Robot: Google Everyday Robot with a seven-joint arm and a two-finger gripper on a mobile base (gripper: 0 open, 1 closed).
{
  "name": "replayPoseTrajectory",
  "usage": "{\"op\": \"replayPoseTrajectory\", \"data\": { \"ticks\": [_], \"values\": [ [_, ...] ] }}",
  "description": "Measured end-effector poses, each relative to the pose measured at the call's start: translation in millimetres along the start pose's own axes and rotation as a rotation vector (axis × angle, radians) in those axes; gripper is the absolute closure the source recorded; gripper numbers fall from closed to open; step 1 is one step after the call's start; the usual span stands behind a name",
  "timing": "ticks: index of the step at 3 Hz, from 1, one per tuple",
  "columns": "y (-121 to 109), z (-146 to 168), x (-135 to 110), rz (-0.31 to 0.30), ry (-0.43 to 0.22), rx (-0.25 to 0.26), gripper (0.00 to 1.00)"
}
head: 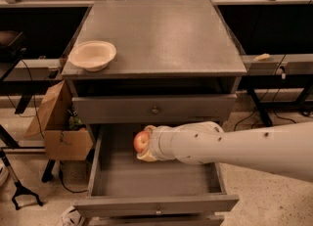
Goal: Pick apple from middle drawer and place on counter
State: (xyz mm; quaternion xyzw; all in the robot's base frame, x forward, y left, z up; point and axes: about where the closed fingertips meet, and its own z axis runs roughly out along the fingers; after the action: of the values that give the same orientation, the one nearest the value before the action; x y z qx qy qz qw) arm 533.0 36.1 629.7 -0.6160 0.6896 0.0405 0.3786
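Now | gripper (144,144) holds apple (141,141) over middle drawer (146,182) | bowl (92,55) on counter (166,34)

Apple (141,142) in hand (146,143) over middle drawer (146,183)

Gripper (145,143) is over the open middle drawer (151,178), left of centre, w/ the apple (140,142) clamped btwn its cream fingers (149,129), one above & one below the fruit. Apple looks clear of the drawer floor; can't tell how high. White arm (234,146) comes in from the right edge, crossing the drawer's right wall. Drawer's front panel & knob (157,211) sit nearest the camera. Top drawer (195,108) above it is closed. Counter (161,29) tops the cabinet; cream bowl (92,55) stands at its near-left corner. Cardboard box (61,127) is on the floor just left of the cabinet.
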Motion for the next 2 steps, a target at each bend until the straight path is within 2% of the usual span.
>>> {"op": "replayPoseTrajectory", "data": {
  "ticks": [2],
  "values": [
    [-100.5, -100.2, -17.7, -0.030, 0.058, 0.178, 1.00]
  ]
}}
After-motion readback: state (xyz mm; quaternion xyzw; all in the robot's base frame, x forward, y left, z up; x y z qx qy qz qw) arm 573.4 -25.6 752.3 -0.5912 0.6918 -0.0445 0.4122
